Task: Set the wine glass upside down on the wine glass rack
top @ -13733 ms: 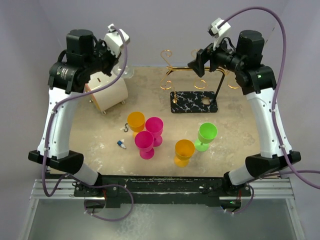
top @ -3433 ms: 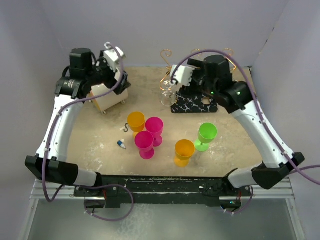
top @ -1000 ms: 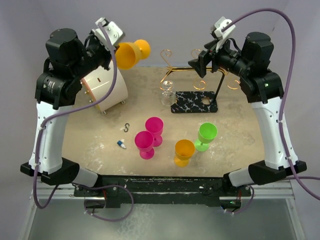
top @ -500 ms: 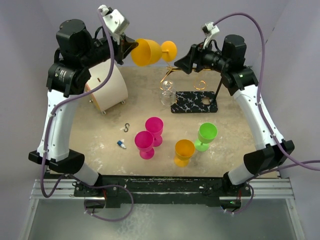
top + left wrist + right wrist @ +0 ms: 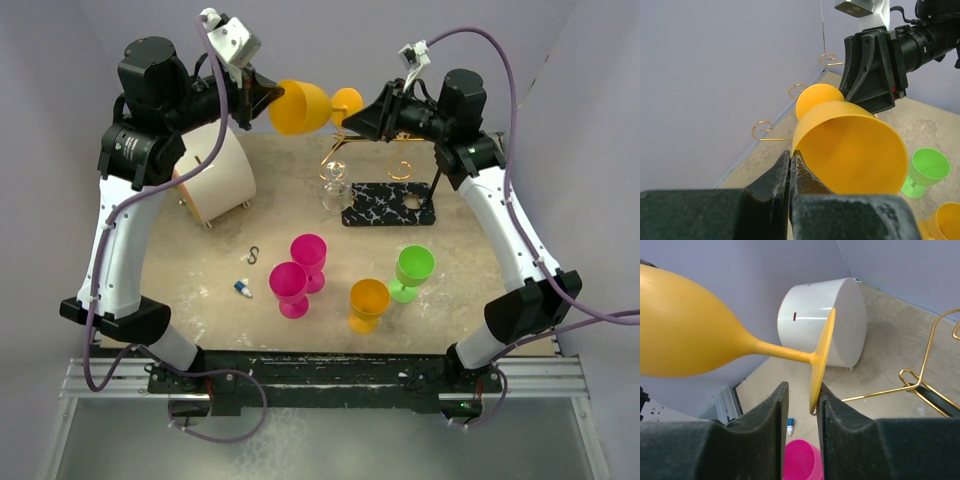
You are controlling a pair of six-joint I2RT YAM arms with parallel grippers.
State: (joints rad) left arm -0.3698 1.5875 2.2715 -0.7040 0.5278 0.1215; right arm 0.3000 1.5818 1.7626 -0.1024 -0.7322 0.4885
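An orange wine glass [image 5: 300, 107] lies on its side in the air above the back of the table. My left gripper [image 5: 268, 97] is shut on its rim [image 5: 795, 145]. The foot [image 5: 822, 355] points at my right gripper [image 5: 352, 120]. In the right wrist view that foot's edge stands between the two fingers, against the right finger [image 5: 832, 405], with a gap to the left one. The wine glass rack, gold wire [image 5: 340, 145] on a black marbled base [image 5: 388, 203], stands just below and behind the glass. Its curled ends [image 5: 765, 131] show in the left wrist view.
A white cylinder [image 5: 215, 185] lies at the back left. A clear glass [image 5: 333, 187] stands by the rack's base. Two pink glasses [image 5: 308, 255], an orange one [image 5: 368, 302] and a green one [image 5: 412, 270] stand mid-table, with a small hook [image 5: 254, 256] and tiny bottle [image 5: 243, 289].
The left arm has carried the orange glass rightward over the rack. The right gripper has come in to the glass's foot and its jaws have narrowed around it.
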